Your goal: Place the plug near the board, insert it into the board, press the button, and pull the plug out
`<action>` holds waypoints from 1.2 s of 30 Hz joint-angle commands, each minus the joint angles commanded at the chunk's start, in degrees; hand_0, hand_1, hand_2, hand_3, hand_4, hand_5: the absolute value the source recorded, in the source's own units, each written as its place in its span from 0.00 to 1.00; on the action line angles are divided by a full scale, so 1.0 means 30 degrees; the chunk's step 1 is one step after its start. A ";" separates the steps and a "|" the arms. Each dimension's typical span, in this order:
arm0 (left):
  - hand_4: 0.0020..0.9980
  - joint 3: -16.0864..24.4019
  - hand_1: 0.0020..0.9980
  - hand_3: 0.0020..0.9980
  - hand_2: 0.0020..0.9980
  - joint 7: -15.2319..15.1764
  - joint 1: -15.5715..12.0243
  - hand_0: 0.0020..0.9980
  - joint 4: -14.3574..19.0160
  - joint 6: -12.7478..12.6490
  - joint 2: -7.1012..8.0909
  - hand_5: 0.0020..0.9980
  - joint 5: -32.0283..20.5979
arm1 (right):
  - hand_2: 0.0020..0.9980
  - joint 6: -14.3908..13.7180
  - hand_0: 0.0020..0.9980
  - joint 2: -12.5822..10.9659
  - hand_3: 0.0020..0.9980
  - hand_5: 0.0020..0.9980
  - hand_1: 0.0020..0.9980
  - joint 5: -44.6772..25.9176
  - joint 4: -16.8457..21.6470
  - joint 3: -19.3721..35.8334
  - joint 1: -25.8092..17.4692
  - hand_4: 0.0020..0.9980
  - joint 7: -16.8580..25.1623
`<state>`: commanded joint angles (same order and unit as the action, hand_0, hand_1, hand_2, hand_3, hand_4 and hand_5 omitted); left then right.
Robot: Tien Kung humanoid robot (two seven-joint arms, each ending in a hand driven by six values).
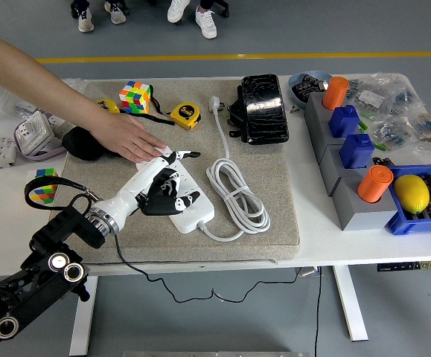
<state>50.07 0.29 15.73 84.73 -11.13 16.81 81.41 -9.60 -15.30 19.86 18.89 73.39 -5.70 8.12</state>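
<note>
The white power board [189, 208] lies on the grey mat [275, 223], its white cord coiled to the right [237, 195]. My left hand [167, 186] reaches in from the lower left and sits over the board. Its fingers are curled on a black plug [159, 202] that rests on the board's top. I cannot tell whether the plug's pins are in a socket. A thin black cable [148, 277] trails from under my wrist over the table's front edge. A person's hand [129, 137] reaches in from the upper left, palm down, just above my fingers at the board's far end.
On the mat's far side are a Rubik's cube [135, 97], a yellow tape measure [185, 115] and a black case [263, 108]. A grey rack [349, 212] with orange and blue pieces and a blue bin [409, 222] holding a lemon [412, 193] stand at the right.
</note>
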 joint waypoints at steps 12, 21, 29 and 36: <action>0.94 0.1118 0.57 0.56 0.56 -0.0131 0.0309 0.51 -0.2127 -0.2462 -0.0523 0.34 0.5804 | 0.54 0.0003 0.55 -0.0014 0.51 0.35 0.58 -0.0026 0.0001 -0.0014 0.0022 0.84 0.0002; 1.00 0.1114 0.71 0.73 0.69 0.3628 0.0531 0.70 -0.3154 -0.1226 -0.0827 0.53 0.9588 | 0.54 0.0010 0.55 -0.0061 0.51 0.35 0.58 -0.0030 0.0012 -0.0073 0.0030 0.84 0.0004; 1.00 0.0903 0.69 0.73 0.68 0.4419 0.0574 0.68 -0.3491 -0.0801 -0.0912 0.55 1.0048 | 0.54 0.0009 0.55 -0.0118 0.51 0.35 0.58 -0.0044 0.0011 -0.0159 0.0006 0.84 0.0002; 1.00 0.0609 0.59 0.65 0.56 0.4749 0.0748 0.51 -0.3978 -0.0923 -0.1010 0.30 1.0860 | 0.54 -0.0003 0.55 -0.0154 0.51 0.35 0.58 -0.0035 0.0026 -0.0149 0.0018 0.84 0.0009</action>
<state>51.90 14.54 17.98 72.79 -13.90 13.78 113.99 -9.61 -15.76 19.75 18.97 72.95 -5.65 8.15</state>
